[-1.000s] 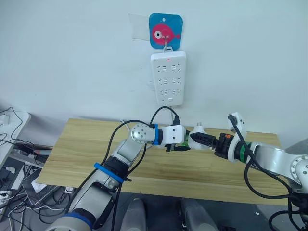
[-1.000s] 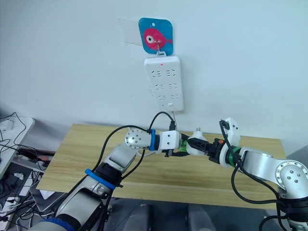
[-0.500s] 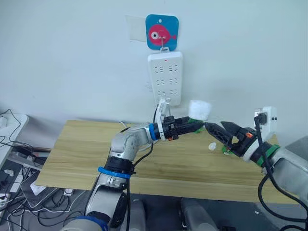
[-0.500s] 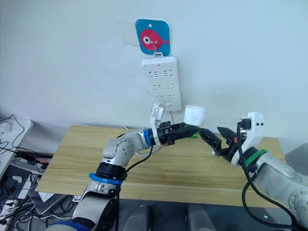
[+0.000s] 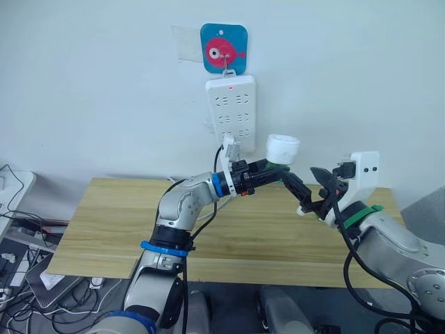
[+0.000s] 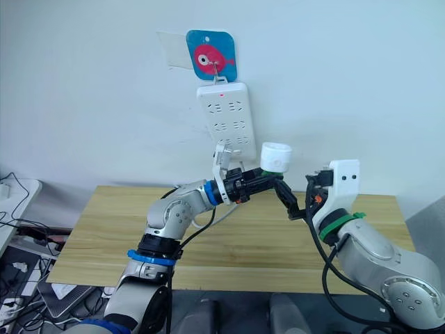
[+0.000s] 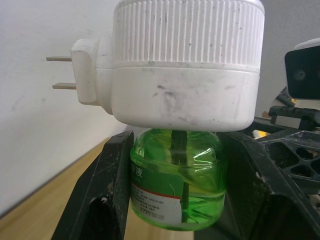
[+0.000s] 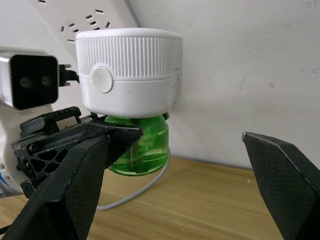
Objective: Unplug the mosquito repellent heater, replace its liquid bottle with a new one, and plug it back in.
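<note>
Progress check, final stage: heater unplugged, bottle fitted, plug-in pending.

- Left gripper: closing both black fingers on the green liquid bottle, one finger on each side; holding it just right of frame centre in the left eye view.
- Mosquito repellent heater: sitting upright on top of that bottle, white ribbed body uppermost; hanging in the air above the wooden table, touching nothing else.
- Plug prongs: showing bare in the left wrist view, pointing toward the white wall, inserted in nothing.
- Power strip: hanging on the wall in the upper centre of the frame, up and to the left of the heater; red indicator at its top edge; no plug seated in the sockets facing the camera.
- Right gripper: standing wide open, holding nothing; waiting just below and to the right of the heater, fingers apart on either side of the view toward the bottle.
- Small pale object: lying on the table near the right gripper, lower right of centre; possibly the removed bottle, too small to confirm.

Assessment: unplugging done, judging by the free prongs. Bottle exchange probably done, judging by the green bottle seated under the heater, though old versus new not determinable. Remaining: turning the prongs toward a socket on the strip, pressing home, releasing.
</note>
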Robot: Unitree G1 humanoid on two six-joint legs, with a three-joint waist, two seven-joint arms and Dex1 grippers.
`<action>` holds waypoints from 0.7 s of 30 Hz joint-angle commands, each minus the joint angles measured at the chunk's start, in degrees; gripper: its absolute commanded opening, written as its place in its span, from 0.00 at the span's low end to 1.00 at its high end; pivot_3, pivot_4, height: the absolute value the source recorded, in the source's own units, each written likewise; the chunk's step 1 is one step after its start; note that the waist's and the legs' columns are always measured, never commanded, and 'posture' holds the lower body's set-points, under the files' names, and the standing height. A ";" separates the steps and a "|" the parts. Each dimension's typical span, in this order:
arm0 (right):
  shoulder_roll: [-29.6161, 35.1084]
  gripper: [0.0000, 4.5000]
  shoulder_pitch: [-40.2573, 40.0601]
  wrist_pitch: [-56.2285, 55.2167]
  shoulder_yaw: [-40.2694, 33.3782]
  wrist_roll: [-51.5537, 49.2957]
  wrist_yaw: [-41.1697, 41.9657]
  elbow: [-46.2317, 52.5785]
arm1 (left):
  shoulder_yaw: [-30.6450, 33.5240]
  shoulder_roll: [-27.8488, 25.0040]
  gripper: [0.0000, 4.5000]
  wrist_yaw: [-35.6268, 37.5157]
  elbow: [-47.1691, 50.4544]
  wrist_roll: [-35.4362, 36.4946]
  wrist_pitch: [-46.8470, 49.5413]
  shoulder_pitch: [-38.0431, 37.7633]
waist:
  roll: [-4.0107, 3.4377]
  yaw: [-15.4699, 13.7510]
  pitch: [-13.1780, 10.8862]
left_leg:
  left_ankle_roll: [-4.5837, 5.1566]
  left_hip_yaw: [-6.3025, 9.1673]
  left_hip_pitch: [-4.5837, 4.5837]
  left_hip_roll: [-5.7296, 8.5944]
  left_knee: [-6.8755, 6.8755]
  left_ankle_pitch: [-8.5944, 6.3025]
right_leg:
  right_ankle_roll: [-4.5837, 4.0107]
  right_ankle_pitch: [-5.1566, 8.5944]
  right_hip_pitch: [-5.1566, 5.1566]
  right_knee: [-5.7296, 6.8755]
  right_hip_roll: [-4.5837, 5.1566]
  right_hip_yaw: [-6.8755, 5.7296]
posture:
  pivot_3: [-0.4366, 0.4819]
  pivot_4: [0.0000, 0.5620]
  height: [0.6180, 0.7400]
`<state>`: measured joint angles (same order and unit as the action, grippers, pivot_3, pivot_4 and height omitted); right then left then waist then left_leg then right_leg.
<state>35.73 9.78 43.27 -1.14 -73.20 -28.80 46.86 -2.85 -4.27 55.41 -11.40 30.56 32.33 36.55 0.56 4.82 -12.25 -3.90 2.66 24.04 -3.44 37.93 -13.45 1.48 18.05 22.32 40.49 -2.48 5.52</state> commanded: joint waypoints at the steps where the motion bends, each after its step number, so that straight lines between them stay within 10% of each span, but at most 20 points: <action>1: -3.02 0.99 3.74 -1.21 1.52 1.68 0.29 1.42 | -5.42 2.63 0.50 -0.23 1.28 -3.23 -4.57 -1.82 | 0.05 0.00 0.09 | 0.00 0.00 -0.01 0.00 -0.01 0.00 | 0.00 0.00 0.00 0.01 0.00 -0.01 | 0.36 0.24 1.00; 14: -2.30 0.99 2.37 -0.82 -2.75 0.00 3.53 1.85 | -4.39 3.83 0.50 -2.60 0.06 -4.12 -6.34 -2.72 | 0.07 0.03 0.13 | 0.11 -0.01 -0.03 0.01 0.00 -0.06 | 0.00 0.00 0.00 0.09 0.00 0.00 | 0.36 0.25 1.00; 21: 8.38 0.99 -7.28 -0.22 -15.08 -6.86 17.33 2.26 | -4.04 3.12 0.50 -2.57 -2.22 -4.87 -7.80 -1.71 | 0.10 -0.09 0.21 | 0.19 0.02 0.06 0.08 -0.01 -0.11 | 0.00 0.01 -0.01 -0.02 0.06 -0.04 | 0.36 0.25 1.00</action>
<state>42.86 3.32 43.76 -12.23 -77.84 -14.86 47.42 -7.24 -1.18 52.12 -14.72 25.44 25.78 33.91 0.66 4.73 -12.04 -3.71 2.65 24.08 -3.34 37.92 -13.56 1.49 18.06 22.31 40.48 -2.41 5.52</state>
